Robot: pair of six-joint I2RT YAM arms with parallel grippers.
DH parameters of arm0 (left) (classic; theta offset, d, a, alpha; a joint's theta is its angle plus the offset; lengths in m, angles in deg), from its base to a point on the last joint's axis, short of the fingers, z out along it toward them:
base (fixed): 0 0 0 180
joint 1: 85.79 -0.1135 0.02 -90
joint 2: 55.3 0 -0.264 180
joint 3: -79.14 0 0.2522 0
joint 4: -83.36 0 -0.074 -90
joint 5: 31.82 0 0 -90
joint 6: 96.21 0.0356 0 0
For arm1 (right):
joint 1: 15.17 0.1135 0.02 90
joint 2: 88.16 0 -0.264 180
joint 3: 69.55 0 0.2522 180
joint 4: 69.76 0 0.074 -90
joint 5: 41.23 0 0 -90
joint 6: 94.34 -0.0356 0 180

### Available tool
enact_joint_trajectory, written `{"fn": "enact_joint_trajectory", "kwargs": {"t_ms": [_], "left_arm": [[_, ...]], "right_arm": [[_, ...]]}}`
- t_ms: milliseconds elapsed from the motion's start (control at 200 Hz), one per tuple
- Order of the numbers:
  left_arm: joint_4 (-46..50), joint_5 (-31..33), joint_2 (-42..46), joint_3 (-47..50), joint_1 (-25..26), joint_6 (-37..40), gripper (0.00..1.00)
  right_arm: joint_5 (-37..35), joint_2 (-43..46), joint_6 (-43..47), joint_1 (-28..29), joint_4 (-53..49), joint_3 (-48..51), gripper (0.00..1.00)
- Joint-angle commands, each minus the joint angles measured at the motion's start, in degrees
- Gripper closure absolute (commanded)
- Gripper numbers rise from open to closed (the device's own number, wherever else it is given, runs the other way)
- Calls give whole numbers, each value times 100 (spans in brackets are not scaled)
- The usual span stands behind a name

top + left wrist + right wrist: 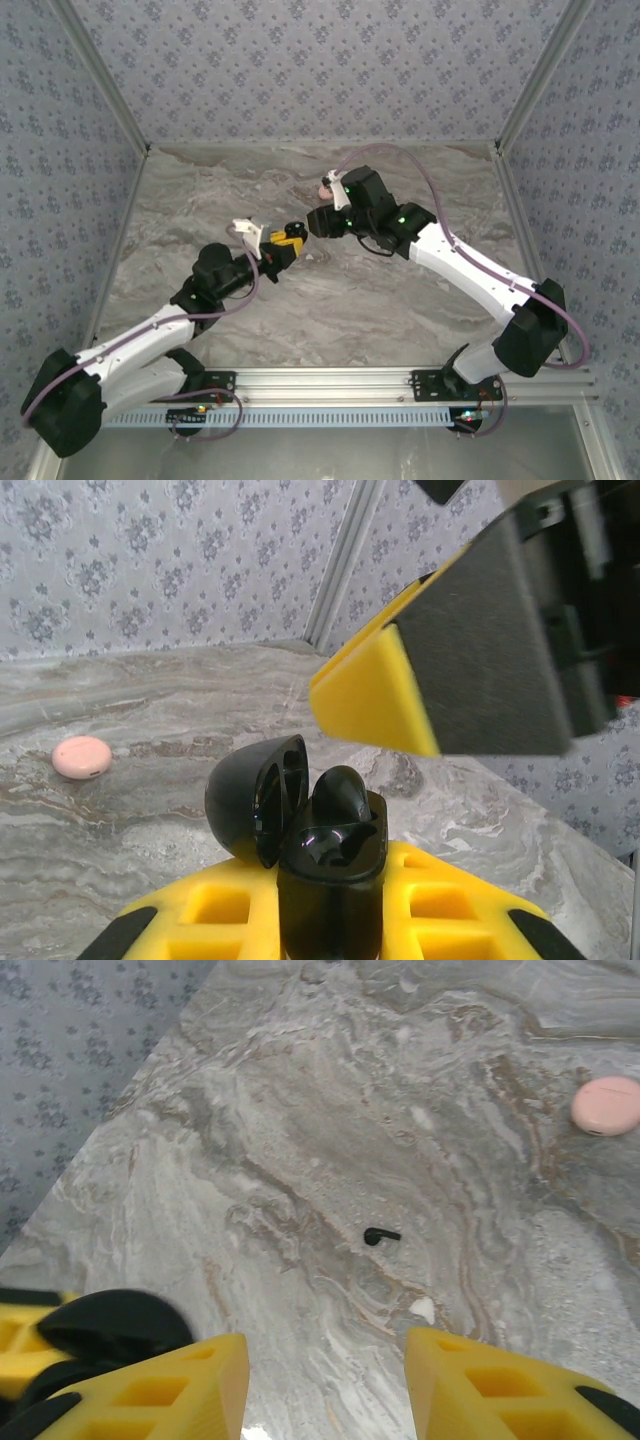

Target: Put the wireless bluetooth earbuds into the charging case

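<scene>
**Above the middle of the table: case pinched, one earbud loose on the stone**

Over the table's centre in the top view, the left claw (288,241) and the right claw (318,222) meet almost tip to tip, well clear of the side rails and the back wall. The marble table (200,200) lies bare on both flanks, with the widest open room toward the left and near edges. A pink round case (327,186) peeks out beside the right arm's wrist.

In the left wrist view, the left claw's yellow fingers (215,910) are pressed onto the charging case (330,875), holding it upright. Its lid (255,795) is swung open to the left. A glossy black piece (340,790) stands up out of the case's well; whether it is fully seated I cannot tell. One finger of the right claw hangs close above and to the right of the case, apart from it. The pink round case rests on the marble far off to the left, near the wall.

In the right wrist view, the right claw's two yellow fingers (160,1390) are spread with nothing between them. Through the gap, one earbud (380,1235) lies alone on the marble with bare stone all round. The pink round case sits at the right edge, well apart from it. The open lid shows at the lower left, just beside the left finger.
</scene>
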Motion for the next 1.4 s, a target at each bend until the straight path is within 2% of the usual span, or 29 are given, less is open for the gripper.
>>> {"fn": "enact_joint_trajectory", "kwargs": {"t_ms": [0,260,465,740,1034,1189,1394], "left_arm": [[433,135,315,-104,36,237,83],[1413,225,743,-428,34,510,82],[2119,242,850,-788,34,658,82],[2440,226,994,-964,41,691,82],[2584,275,1184,-993,37,747,82],[2593,294,1234,-981,39,729,82],[2603,291,1221,-993,34,730,82]], "right_arm": [[-21,90,82,-221,-213,-187,53],[339,-631,1,-713,-578,-341,53],[739,-1473,251,-757,-772,-700,53],[1477,-2711,593,-700,-954,-1499,55],[2089,-4159,1001,-603,-1607,-2960,61],[2286,-4830,1100,-524,-1979,-3732,63],[2369,-5371,1161,-462,-2142,-4275,63]]}}
